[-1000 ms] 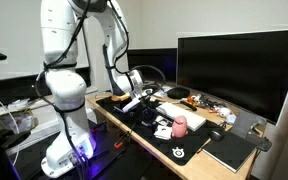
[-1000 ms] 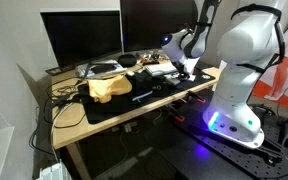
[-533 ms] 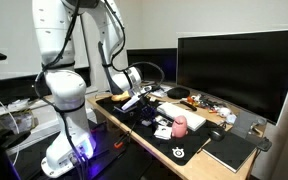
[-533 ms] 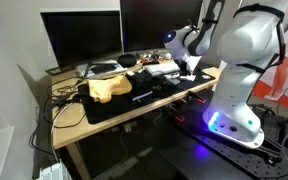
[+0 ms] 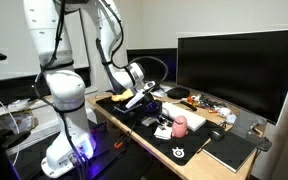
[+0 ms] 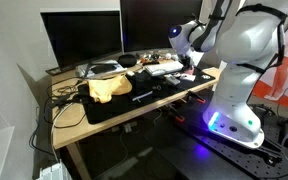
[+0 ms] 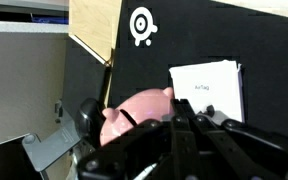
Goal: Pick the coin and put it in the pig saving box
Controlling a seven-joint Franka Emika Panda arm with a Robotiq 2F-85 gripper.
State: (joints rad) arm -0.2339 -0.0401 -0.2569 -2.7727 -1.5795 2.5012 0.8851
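The pink pig saving box (image 5: 181, 124) stands on the black mat near the desk's front edge. In the wrist view it (image 7: 134, 113) lies just below and to the left of my fingers. My gripper (image 5: 136, 97) hangs over the mat, close to the pig, and also shows in an exterior view (image 6: 189, 68). In the wrist view its fingers (image 7: 184, 108) are pressed together. No coin shows in any view; I cannot see whether one is pinched between the fingertips.
A white card-like box (image 7: 209, 85) lies on the black mat (image 7: 184, 40) beside the pig. White blocks (image 5: 164, 130) sit by the pig. A large monitor (image 5: 239, 70), cables, a dark notebook (image 5: 229, 150) and a yellow cloth (image 6: 106, 88) crowd the desk.
The arm has lifted the gripper a little above the mat and turned it slightly. The pig and the other desk items have not moved.
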